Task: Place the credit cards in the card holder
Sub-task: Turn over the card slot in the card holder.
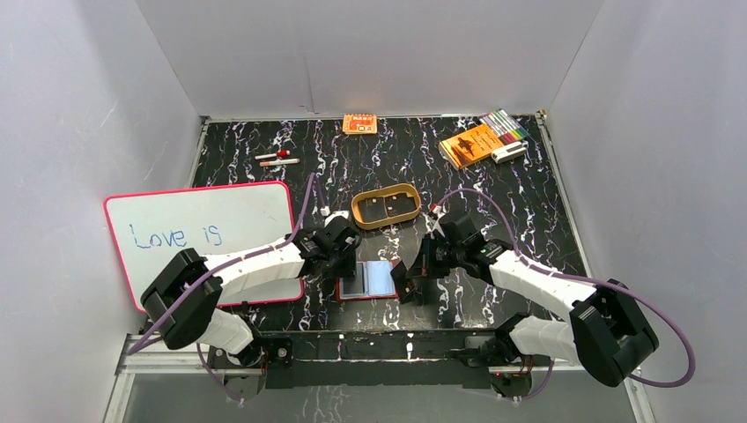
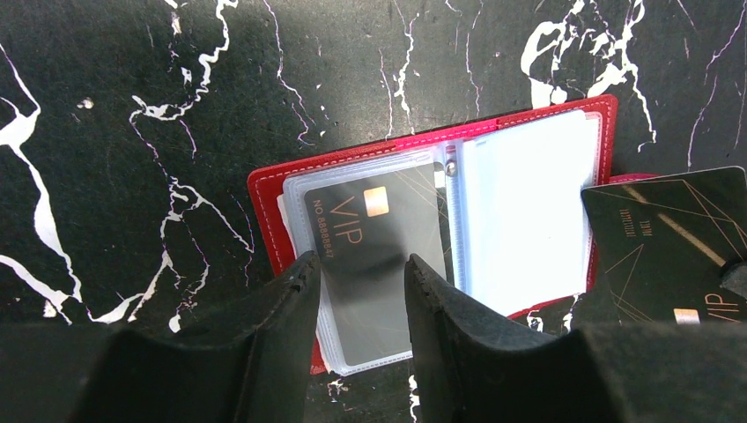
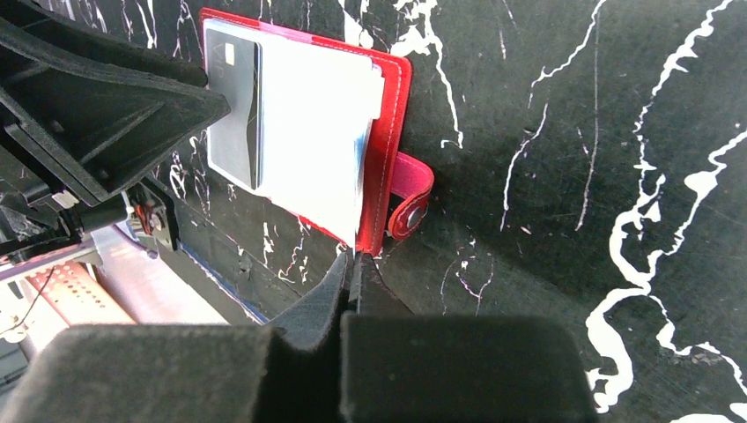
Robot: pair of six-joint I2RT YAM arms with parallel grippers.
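Left gripper (image 2: pixel 359 263): jaws parted and gripping nothing, poised over the near-left leaf of the card holder (image 2: pixel 264 203). By the look of it, it is there to keep that leaf flat and the book open; whether the pads press on it cannot be told

Card holder: red, lying open on the black marbled table (image 2: pixel 132 132) between the two grippers at the near edge, with clear sleeves fanned across both leaves

First card (image 2: pixel 379 238): dark, marked VIP, already seated in the left sleeve

Second card (image 2: pixel 669 247): dark, tilted over the holder's right edge, with a dark fingertip on its corner

Right gripper (image 3: pixel 352 264): clenched tight just off the holder's corner by the snap tab (image 3: pixel 410 189). Judged to be pinching the second card, ready to feed it into a sleeve

Views: only the left wrist shows both cards face-on. The right wrist shows the tab and closed fingers but no card between them, perhaps because it is edge-on. Only the overhead shows the surroundings: tan tray (image 1: pixel 358 211) just beyond the holder, whiteboard (image 1: pixel 203 238) to the left, orange booklet (image 1: pixel 469 144) far right
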